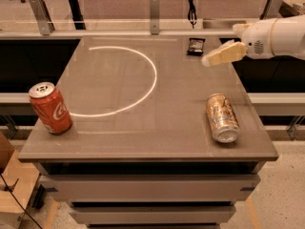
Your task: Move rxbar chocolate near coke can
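While hovering empty, spread fully open: fingers (223,55) just right of rxbar chocolate (196,46), not touching; coke can (50,108) well apart, far left across desk (143,142); grasp and carry both outstanding.

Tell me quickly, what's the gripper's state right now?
Gripper: fully open; it hovers beside the small flat dark-wrapped snack bar, apart from it.

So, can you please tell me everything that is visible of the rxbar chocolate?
The rxbar chocolate is a small, flat, rectangular bar in a dark, slightly shiny wrapper with faint pale print. It lies flat on the table close to the far edge, right of the middle, and only the tabletop touches it. The gripper hovers just to its right and a little nearer the camera, apart from the bar.
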`<act>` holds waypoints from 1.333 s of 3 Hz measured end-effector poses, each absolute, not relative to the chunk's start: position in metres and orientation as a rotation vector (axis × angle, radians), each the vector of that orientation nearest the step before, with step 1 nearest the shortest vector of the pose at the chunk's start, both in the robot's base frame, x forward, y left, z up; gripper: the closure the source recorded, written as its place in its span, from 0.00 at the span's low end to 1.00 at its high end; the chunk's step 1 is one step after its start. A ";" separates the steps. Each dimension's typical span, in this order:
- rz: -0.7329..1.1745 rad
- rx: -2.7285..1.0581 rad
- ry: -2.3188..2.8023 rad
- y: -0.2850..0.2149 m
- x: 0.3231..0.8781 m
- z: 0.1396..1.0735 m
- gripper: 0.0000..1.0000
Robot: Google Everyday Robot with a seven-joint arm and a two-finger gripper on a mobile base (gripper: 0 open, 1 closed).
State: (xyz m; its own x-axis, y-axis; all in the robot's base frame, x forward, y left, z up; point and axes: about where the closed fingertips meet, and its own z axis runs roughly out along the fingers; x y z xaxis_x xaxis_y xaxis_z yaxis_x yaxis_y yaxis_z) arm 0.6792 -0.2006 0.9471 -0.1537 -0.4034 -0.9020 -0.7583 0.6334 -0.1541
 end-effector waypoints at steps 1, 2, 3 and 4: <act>0.446 -0.868 1.741 -0.184 0.703 0.933 0.00; 0.454 -0.819 1.719 -0.169 0.731 0.917 0.00; 0.441 -0.782 1.735 -0.167 0.755 0.902 0.00; 0.426 -0.741 1.761 -0.176 0.778 0.890 0.00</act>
State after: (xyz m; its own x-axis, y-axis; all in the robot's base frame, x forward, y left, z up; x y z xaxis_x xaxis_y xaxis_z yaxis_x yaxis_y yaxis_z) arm 0.7784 -0.1762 0.8900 -0.1797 -0.2672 -0.9467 -0.6704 0.7376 -0.0809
